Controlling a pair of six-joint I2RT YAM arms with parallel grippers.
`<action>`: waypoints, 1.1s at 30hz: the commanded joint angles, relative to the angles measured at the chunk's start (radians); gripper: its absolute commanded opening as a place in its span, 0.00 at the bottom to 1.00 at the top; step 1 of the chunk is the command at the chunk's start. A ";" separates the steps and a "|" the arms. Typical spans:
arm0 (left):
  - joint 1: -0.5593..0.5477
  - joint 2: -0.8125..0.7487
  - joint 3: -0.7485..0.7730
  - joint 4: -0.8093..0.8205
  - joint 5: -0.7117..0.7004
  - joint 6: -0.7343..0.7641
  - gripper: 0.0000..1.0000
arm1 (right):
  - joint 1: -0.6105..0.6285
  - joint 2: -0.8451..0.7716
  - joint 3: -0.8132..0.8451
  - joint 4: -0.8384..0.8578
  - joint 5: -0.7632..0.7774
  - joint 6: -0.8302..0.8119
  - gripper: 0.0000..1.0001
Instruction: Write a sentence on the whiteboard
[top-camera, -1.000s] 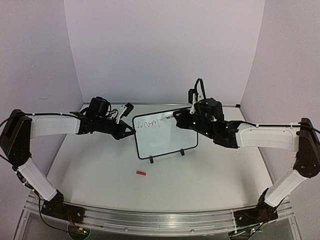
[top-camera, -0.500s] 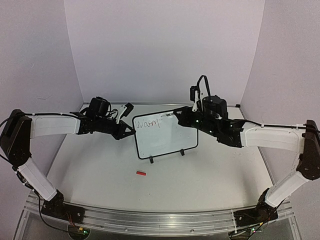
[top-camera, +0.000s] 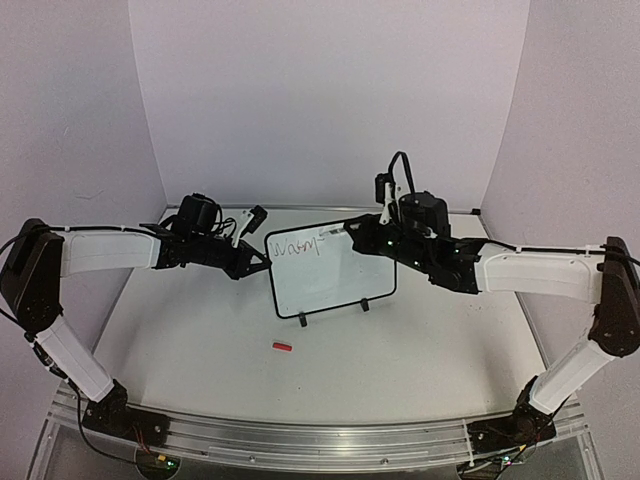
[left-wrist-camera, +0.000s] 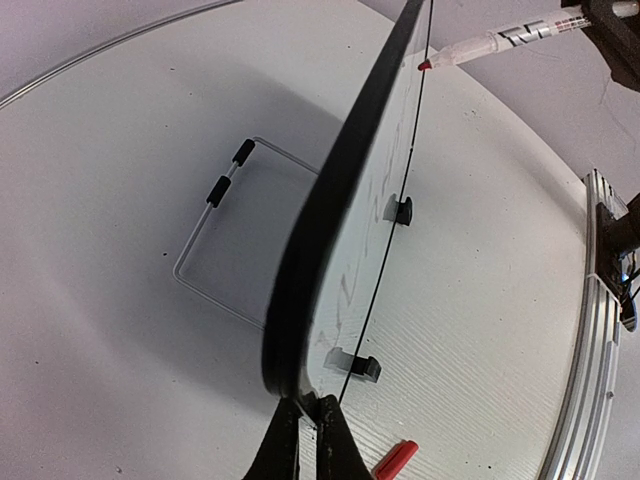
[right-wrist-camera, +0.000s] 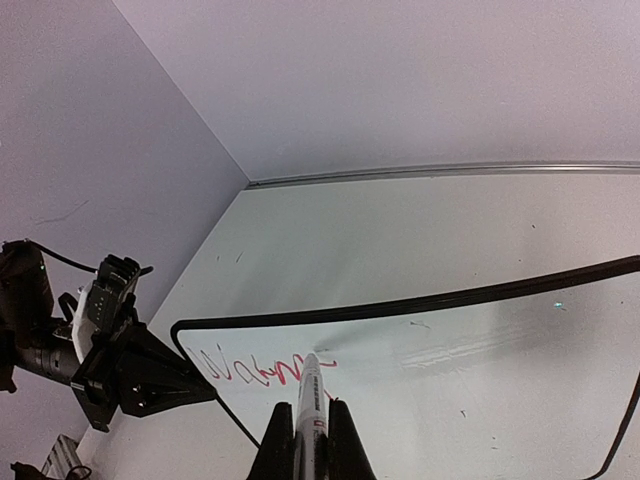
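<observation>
The whiteboard (top-camera: 335, 275) stands on its two clip feet at mid-table. My left gripper (top-camera: 262, 262) is shut on its left edge, and the left wrist view shows the board (left-wrist-camera: 330, 230) edgewise with the fingers (left-wrist-camera: 335, 452) pinching its corner. My right gripper (top-camera: 360, 234) is shut on a white marker (right-wrist-camera: 312, 395). The marker's red tip (left-wrist-camera: 425, 65) is at the board's upper part. The sentence (right-wrist-camera: 245, 368) is one short red scrawl along the top left, also visible from above (top-camera: 296, 245). The lower board is blank.
A red marker cap (top-camera: 282, 347) lies on the table in front of the board, also in the left wrist view (left-wrist-camera: 395, 460). A thin wire stand (left-wrist-camera: 215, 250) lies on the table behind the board. Purple walls close the back and sides.
My right gripper shifted slightly right and up with the marker, then back left at the end of the scrawl. The left gripper and the board have not moved.
</observation>
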 joint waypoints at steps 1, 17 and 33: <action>0.000 0.026 0.023 -0.051 -0.071 0.058 0.00 | -0.004 0.015 0.037 0.018 0.024 -0.013 0.00; -0.001 0.028 0.024 -0.051 -0.070 0.058 0.00 | -0.003 0.027 0.007 -0.030 0.028 -0.008 0.00; 0.000 0.025 0.024 -0.053 -0.070 0.060 0.00 | -0.002 0.052 0.009 -0.052 0.031 -0.002 0.00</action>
